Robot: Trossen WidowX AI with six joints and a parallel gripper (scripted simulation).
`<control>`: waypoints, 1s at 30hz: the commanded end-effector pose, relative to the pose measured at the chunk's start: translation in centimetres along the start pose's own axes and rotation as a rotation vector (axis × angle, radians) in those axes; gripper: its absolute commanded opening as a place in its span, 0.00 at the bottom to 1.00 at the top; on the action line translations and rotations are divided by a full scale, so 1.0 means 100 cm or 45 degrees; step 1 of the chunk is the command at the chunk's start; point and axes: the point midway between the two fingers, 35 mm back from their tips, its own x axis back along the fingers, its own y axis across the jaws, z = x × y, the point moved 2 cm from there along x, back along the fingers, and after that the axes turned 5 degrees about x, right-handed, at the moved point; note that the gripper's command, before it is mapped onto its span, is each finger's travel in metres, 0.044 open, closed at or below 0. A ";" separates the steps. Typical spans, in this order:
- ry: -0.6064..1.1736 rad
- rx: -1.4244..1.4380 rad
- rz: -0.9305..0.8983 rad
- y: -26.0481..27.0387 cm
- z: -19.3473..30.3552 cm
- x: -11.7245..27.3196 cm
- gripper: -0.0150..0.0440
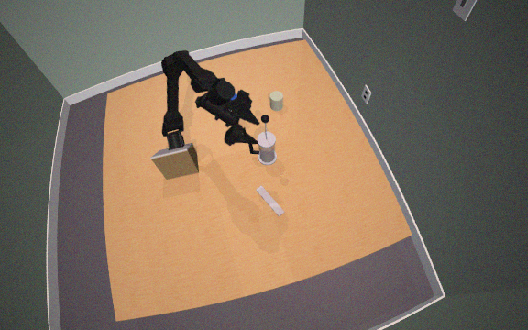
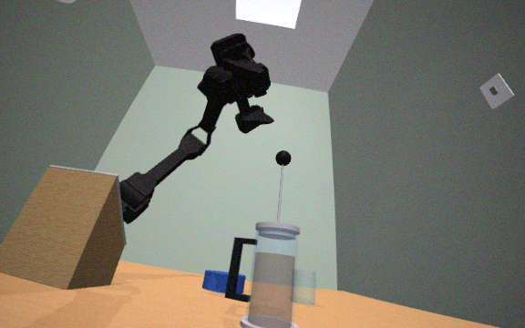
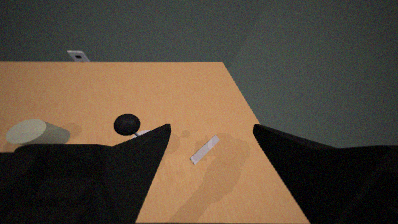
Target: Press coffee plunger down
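Note:
The coffee press point(image 1: 267, 150) point(image 2: 273, 273) stands upright on the orange table point(image 1: 191, 257), with its black handle point(image 2: 236, 269) on the left. Its plunger is raised: the black knob point(image 1: 266, 118) point(image 2: 283, 158) point(image 3: 127, 124) sits high on a thin rod point(image 2: 281, 191) above the lid point(image 2: 277, 228). My gripper point(image 1: 255, 133) point(image 2: 250, 87) point(image 3: 211, 127) is open and empty. It hangs above and to the left of the knob, not touching it. In the wrist view the knob lies outside the left finger.
A wooden wedge block point(image 1: 177, 160) point(image 2: 62, 228) carries the arm's base left of the press. A pale cup point(image 1: 276, 100) point(image 3: 27, 131) stands behind the press, a blue disc point(image 2: 217, 280) beside it. A white flat strip point(image 1: 269, 201) point(image 3: 205, 149) lies in front.

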 end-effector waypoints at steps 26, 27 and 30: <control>-0.286 -0.211 -0.252 0.098 0.016 -0.011 1.00; -0.286 -0.211 -0.252 0.099 0.015 -0.012 1.00; -0.286 -0.211 -0.252 0.100 0.014 -0.017 1.00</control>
